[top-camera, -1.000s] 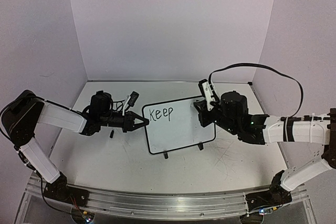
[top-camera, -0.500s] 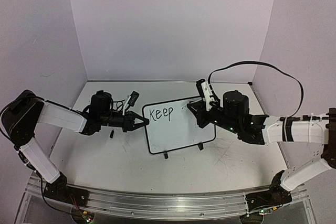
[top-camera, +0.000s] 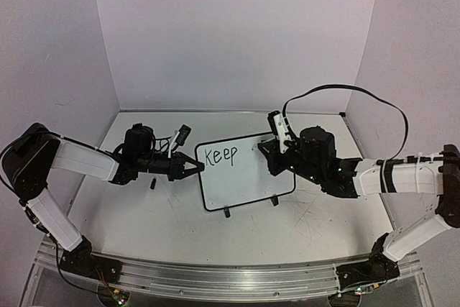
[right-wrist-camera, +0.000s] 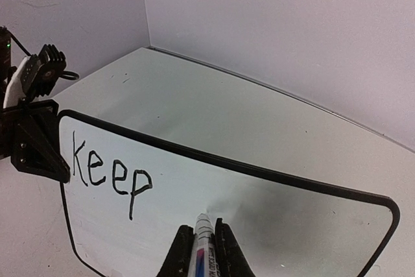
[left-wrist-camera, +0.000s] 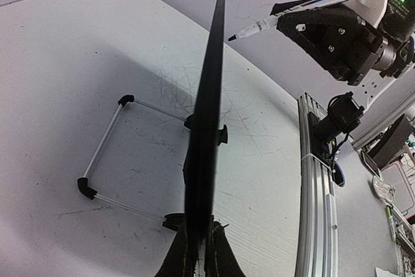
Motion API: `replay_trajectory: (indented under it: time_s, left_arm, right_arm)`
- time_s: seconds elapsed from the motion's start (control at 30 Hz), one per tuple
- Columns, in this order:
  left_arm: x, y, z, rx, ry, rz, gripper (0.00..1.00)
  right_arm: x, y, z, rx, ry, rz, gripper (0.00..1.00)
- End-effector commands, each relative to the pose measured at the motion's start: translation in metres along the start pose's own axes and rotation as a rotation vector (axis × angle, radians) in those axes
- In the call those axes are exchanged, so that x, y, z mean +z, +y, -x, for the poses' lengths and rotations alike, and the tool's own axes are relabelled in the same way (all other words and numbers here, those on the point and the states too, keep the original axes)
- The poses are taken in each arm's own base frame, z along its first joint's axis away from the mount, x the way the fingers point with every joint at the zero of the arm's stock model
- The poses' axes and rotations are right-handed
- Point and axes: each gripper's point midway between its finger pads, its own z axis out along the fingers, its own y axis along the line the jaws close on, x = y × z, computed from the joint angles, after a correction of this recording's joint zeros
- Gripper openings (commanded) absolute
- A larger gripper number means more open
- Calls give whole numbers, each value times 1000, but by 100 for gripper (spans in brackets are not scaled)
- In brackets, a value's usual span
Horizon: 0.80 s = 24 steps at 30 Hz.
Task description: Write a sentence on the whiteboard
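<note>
The whiteboard (top-camera: pixel 248 177) stands tilted on its two black feet at mid-table. Of the sentence, the black word "Keep" (top-camera: pixel 221 156) shows at the board's upper left, also plain in the right wrist view (right-wrist-camera: pixel 107 173). My left gripper (top-camera: pixel 195 167) is shut on the board's left edge; its own camera shows the board edge-on (left-wrist-camera: pixel 207 128) between the fingers (left-wrist-camera: pixel 224 254). My right gripper (top-camera: pixel 267 153) is shut on a marker (right-wrist-camera: pixel 204 244). The marker's tip hovers close to the white surface, right of "Keep"; I cannot tell whether it touches.
A small black cap (top-camera: pixel 152 184) lies on the table under my left arm. The board's wire stand (left-wrist-camera: pixel 104 141) reaches out behind it. A metal rail (top-camera: pixel 215 278) runs along the near edge. Walls close the back and both sides.
My right gripper has shifted a little left with the marker, bringing the tip over the board. The left gripper and the board have not moved.
</note>
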Motion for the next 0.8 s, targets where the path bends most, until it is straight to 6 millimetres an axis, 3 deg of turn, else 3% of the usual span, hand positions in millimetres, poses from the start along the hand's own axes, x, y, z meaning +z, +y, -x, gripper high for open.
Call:
replay_trajectory:
  time_s: [0.0, 0.77]
  left_arm:
    - [1, 11, 12, 50, -22, 68, 0]
    - [2, 11, 14, 53, -24, 62, 0]
  right_arm:
    - [5, -2, 29, 26, -81, -23, 0]
    - [17, 5, 23, 34, -68, 3, 0]
